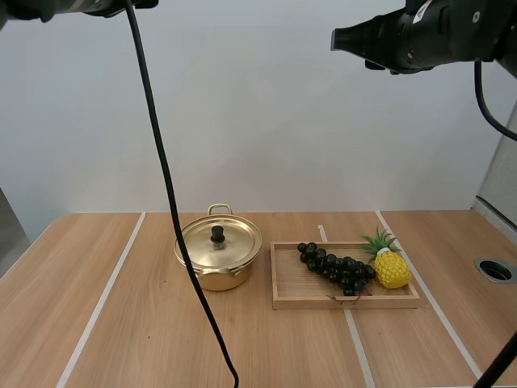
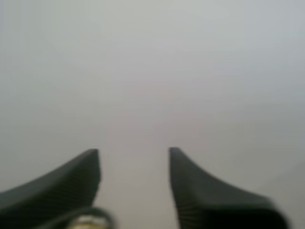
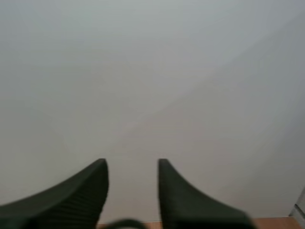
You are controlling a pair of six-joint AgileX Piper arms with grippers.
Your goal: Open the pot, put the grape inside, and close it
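Observation:
A gold pot (image 1: 218, 259) stands on the table with its lid (image 1: 219, 240) on, black knob up. To its right a wooden tray (image 1: 283, 293) carries a dark bunch of grapes (image 1: 337, 270) and a yellow toy pineapple (image 1: 390, 266). High above the table my right gripper (image 1: 339, 39) points left toward the pale wall. In the right wrist view its fingers (image 3: 90, 186) stand apart with nothing between them, facing the wall. My left gripper (image 2: 134, 152) is open too, its fingers (image 2: 76, 176) spread before the blank wall.
White tape lines run front to back across the wooden table (image 1: 113, 339). A round cable hole (image 1: 494, 269) sits near the right edge. Bare wood lies in front of the pot and tray.

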